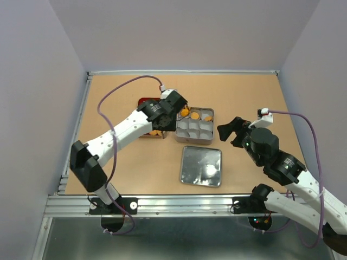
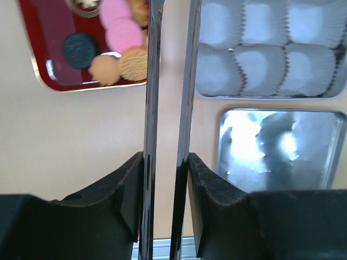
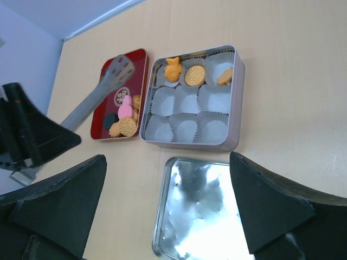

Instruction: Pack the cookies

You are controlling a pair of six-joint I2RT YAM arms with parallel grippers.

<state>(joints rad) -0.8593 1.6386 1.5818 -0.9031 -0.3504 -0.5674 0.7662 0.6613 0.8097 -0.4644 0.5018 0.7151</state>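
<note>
The left claw [image 2: 166, 187] is clamped around a pair of metal tongs [image 2: 152, 81], whose blades sit almost together. The tips hang over the red tray [image 2: 46, 65], and I cannot tell whether they hold anything. The right claw [image 3: 167, 162] is spread wide and holds nothing, poised above the tabletop [image 1: 119, 92] near the lid [image 3: 200, 211].

Most of the cookies [image 2: 122, 35] lie piled at one end of the tray. Three more already sit in the far row of the tin [image 3: 236, 108].

The main risk is probably the pinch: thin blades on a round biscuit could squirt it sideways, or knock its piled neighbours over the tray rim. A cookie carried loosely might fall into the gap between tray and tin. Tong tips going too deep could also snag and crumple the light paper cups [image 3: 184, 100].
</note>
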